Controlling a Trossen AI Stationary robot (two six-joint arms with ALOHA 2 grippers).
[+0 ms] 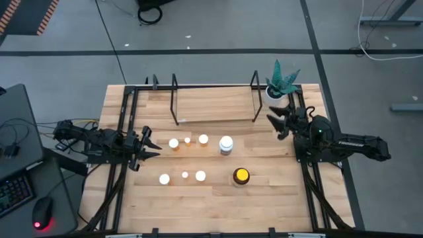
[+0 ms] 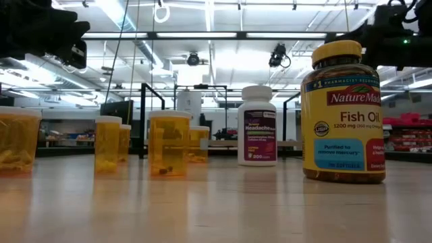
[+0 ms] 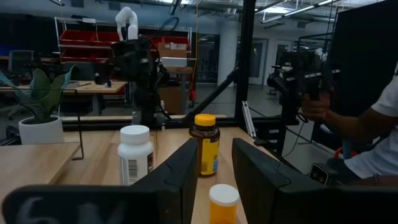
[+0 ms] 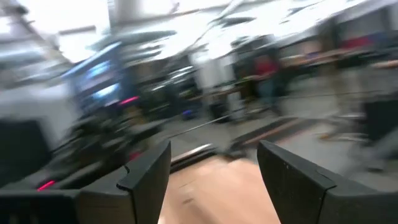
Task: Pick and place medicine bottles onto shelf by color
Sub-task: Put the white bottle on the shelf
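Six small orange bottles with white caps stand upright on the table in two rows (image 1: 188,140) (image 1: 185,175). A white bottle (image 1: 226,145) and a dark amber bottle with a yellow lid (image 1: 241,176) stand to their right. The shelf (image 1: 215,106), a light board in a black wire frame, stands at the far middle. My left gripper (image 1: 153,144) is open and empty, left of the far row, with an orange bottle (image 3: 222,202) ahead of its fingers (image 3: 186,177). My right gripper (image 1: 274,125) is open and empty, right of the white bottle and near the shelf's right end.
A white pot with a green plant (image 1: 281,84) stands at the far right corner, beside the right arm. Black frame rails run along the table's left (image 1: 122,152) and right (image 1: 307,178) sides. A person (image 3: 373,130) sits beyond the table in the left wrist view.
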